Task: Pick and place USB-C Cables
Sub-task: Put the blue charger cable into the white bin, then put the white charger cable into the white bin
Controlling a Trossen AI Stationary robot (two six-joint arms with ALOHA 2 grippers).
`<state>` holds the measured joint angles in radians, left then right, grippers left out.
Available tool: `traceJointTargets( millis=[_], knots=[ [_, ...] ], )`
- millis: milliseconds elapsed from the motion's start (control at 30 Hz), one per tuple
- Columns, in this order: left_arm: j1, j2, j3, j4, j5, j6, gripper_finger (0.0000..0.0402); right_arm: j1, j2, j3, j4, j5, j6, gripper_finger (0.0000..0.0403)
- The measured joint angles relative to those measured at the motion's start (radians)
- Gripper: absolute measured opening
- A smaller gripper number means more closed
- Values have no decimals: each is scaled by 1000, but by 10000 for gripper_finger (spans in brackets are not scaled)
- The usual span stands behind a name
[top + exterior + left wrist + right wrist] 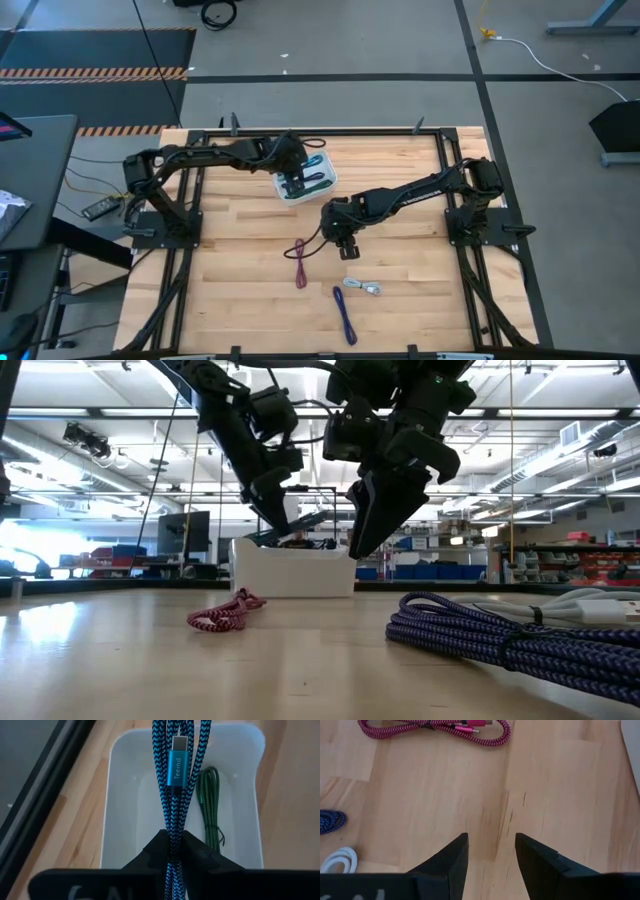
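Left end effector (172,851): pinching teal cable (175,780) above tray (292,196), near the counter's far edge; green cable (210,805) inside. Risk: an early release drapes teal over the rim. Right end effector (491,852): spread, empty, mid-counter. Red cable (300,264), purple cable (345,315), white cable (363,287): toward near edge.

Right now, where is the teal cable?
The teal cable hangs pinched in the left hand above the white tray, beside the green cable lying inside it, at the table's far middle in the high view.
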<state>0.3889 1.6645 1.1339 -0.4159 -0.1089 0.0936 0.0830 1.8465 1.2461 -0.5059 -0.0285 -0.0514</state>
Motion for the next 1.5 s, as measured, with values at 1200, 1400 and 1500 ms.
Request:
traceJointTargets(
  millis=[1200,1400,1500],
  knots=[
    [-114,-249,0,-53,-28,-140,143,-4,0,0,-13,-18,-10,169],
    [-246,-329,1,-100,-171,-175,142,-6,0,0,-34,-18,-10,169],
    [-315,-345,0,-173,-277,-229,142,-6,0,0,-47,-18,5,169]
  ],
)
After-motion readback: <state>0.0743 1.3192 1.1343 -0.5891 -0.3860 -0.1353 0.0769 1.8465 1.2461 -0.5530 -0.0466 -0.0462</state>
